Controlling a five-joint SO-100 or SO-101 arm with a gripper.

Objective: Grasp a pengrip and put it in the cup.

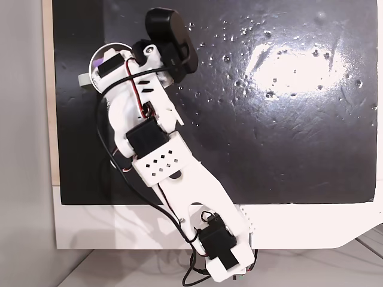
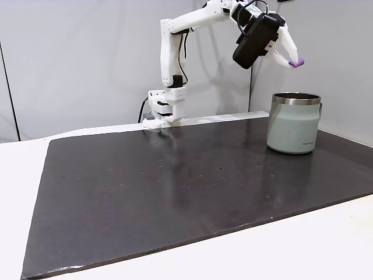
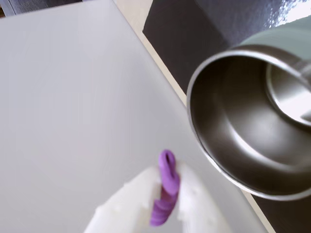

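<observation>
The gripper point(image 2: 294, 62) is hanging high above the cup point(image 2: 293, 123) in a fixed view, its white fingers point(image 3: 132, 196) clamped on the pengrip point(image 3: 166, 188). In the wrist view the purple tube is sitting pinched between the two tips, its free end poking out past them. The cup is standing upright on the black mat point(image 2: 175, 186), near that view's right edge, its steel mouth open. In the top-down fixed view the arm point(image 1: 157, 140) is covering most of the cup point(image 1: 103, 54), with a bit of purple point(image 1: 111, 57) showing over the rim.

Risk judgement: the wrist view is putting the tube off to the side of the cup's mouth, over the pale background, not over the steel interior point(image 3: 245, 116). The side fixed view is suggesting the tip is roughly above the rim, but depth is hard to read. If the fingers part here, the tube is likely dropping into the cup. It looks soft and light, so it may also be sticking to one finger. Release height is large, adding scatter.
</observation>
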